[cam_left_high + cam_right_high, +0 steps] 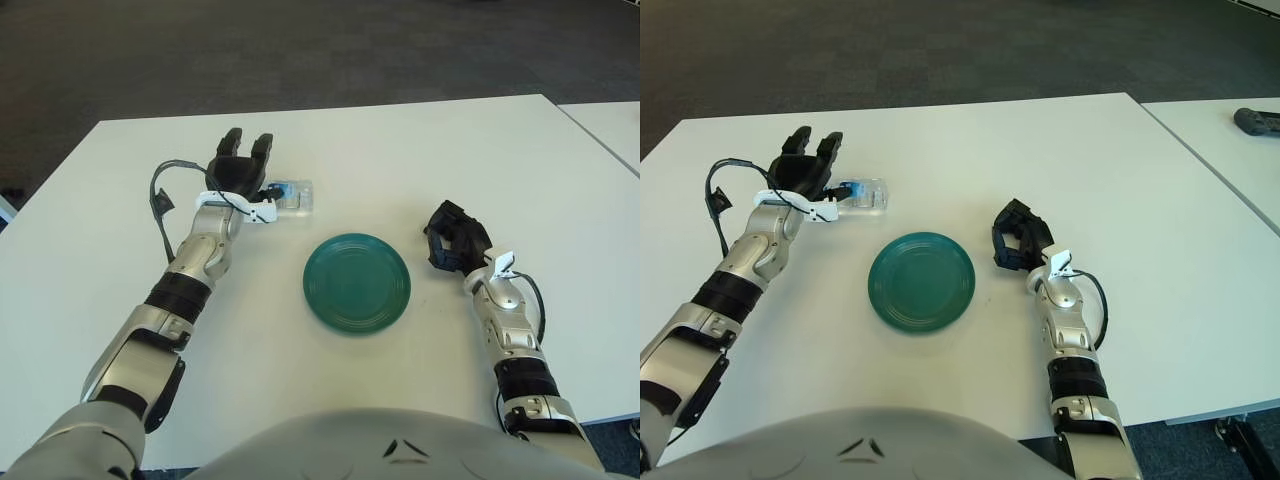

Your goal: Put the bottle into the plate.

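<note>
**Bottle within reach, grasp not yet made**

Bottle (291,195), a small clear plastic one with a blue label, lies on its side on the white tabletop (420,150), toward the far left corner and well short of the round dark-green plate (357,283) that sits near the middle of the table. The left hand (240,170) is just beside the bottle on its left, black fingers (262,150) spread and pointing toward the far edge, holding nothing; whether the palm touches the bottle cannot be told. The right hand (455,238) shows to the right of the plate, fingers curled together and empty.

The step in hand looks to be the grasp. To do it well, the left hand should probably shift right so the fingers straddle the bottle's middle, then close across its width rather than along it, since a round body lying flat may roll away if nudged from one side. A firm hold before lifting would keep it from slipping on the way to the plate.
</note>
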You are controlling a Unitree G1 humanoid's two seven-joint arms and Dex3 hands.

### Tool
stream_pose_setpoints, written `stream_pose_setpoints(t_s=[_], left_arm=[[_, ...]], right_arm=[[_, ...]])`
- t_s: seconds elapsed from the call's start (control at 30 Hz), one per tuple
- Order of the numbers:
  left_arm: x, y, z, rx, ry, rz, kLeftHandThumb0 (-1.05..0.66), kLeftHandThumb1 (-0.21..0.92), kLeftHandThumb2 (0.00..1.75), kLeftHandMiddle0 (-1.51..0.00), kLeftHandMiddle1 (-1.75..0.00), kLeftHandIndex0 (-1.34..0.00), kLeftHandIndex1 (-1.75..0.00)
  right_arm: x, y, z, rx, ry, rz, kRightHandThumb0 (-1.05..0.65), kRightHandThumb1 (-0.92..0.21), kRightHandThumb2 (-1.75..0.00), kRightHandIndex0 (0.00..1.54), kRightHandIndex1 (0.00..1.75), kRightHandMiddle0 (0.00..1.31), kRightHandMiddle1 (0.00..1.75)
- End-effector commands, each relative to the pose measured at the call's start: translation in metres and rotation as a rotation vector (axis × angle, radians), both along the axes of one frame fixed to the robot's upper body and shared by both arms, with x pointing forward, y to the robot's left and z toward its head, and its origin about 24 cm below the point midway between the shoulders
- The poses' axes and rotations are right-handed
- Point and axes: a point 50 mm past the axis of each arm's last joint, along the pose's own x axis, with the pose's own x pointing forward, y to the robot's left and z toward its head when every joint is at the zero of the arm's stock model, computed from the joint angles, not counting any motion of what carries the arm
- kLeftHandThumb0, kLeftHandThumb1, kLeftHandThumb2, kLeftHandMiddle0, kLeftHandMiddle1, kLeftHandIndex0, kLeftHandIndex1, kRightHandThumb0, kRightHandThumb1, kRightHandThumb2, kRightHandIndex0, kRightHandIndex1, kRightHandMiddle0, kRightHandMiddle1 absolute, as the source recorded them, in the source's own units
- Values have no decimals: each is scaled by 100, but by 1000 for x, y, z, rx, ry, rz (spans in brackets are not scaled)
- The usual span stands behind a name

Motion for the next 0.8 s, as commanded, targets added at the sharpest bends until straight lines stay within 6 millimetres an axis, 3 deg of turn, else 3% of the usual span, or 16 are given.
stream_pose_setpoints(t_s=[0.0, 0.27, 0.77], left_arm=[[8, -3, 7, 39, -4, -20, -105, 92, 88, 0, 0, 0, 0], [10, -13, 0, 69, 22, -40, -105, 92, 92, 0, 0, 0, 0], [8, -13, -11, 11, 124, -42, -105, 92, 72, 0, 0, 0, 0]], right_arm=[[-11, 0, -19, 4, 96, -6, -44, -47, -112, 110, 175, 50, 175], [-13, 2, -21, -4, 84, -4, -44, -45, -114, 111, 175, 51, 175], [-19, 7, -21, -1, 53, 15, -45, -42, -118, 110, 175, 53, 175]])
